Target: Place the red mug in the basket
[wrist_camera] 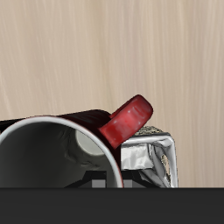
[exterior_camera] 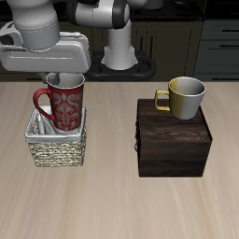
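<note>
We are holding the red mug (exterior_camera: pixel 64 103) upright in the basket (exterior_camera: pixel 57 148); our gripper's (exterior_camera: pixel 63 77) fingers are grasping its rim.

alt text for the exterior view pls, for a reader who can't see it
A red mug sits upright in a wicker basket, directly under the robot's gripper. Beside the basket, a dark wooden box carries a grey mug with a yellow handle.

Yellow-handled grey mug (exterior_camera: pixel 184 97) atop dark wooden box (exterior_camera: pixel 174 138).
</note>
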